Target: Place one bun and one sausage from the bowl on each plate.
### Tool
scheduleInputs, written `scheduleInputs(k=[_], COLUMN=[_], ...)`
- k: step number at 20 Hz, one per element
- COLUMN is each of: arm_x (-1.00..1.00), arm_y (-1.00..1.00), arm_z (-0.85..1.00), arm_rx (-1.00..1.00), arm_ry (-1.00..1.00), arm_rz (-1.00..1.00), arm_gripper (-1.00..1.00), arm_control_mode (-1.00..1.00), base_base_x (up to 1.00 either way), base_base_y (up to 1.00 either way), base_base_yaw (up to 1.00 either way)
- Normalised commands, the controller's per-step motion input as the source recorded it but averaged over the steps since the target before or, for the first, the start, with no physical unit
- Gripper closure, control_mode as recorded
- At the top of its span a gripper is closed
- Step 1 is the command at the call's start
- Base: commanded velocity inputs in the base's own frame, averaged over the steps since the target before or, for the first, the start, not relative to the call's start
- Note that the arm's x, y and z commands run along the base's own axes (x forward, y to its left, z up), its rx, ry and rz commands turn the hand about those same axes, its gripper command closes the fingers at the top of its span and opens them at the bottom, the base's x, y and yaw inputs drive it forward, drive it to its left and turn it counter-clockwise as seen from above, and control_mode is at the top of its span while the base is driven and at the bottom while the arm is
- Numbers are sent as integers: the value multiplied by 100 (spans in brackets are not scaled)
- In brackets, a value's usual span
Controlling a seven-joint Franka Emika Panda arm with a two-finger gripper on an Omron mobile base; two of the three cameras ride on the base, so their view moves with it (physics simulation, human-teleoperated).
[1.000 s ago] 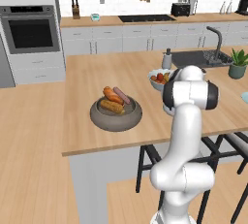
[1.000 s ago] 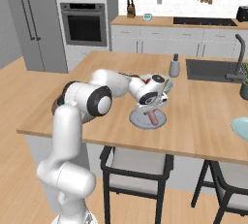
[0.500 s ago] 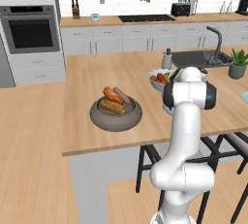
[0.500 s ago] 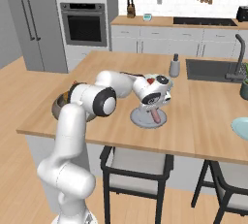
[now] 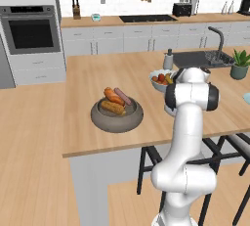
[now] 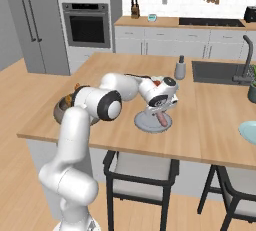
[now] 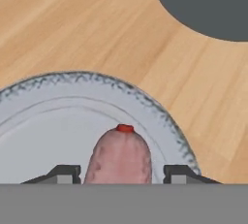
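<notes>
The end effector [image 7: 121,175] has just opened a little; its fingertips [image 7: 65,173] now stand apart from the sausage [image 7: 120,156] lying between them on the plate [image 7: 43,121]. Buns remain in the bowl [image 5: 117,117], far to the left of it.

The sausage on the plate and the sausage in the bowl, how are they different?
The sausage on the plate lies alone on a pale blue-grey plate, right under the end effector. The sausage in the bowl rests beside two buns in the dark bowl, away from the end effector. Both are slim, smooth and pinkish-brown.
</notes>
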Motion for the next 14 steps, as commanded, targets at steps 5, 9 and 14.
scheduleInputs(k=[5,9,14], arm_x=[-2,-59,-91], arm_y=[1,15,32], arm_z=[14,81,61], arm_rx=[0,-2,-18], arm_ry=[0,-2,12], arm_rz=[0,0,-3], arm_gripper=[-100,-100,-100], arm_control_mode=[-100,-100,-100], base_base_x=[0,0,0], base_base_y=[0,0,0], base_base_yaw=[0,0,0])
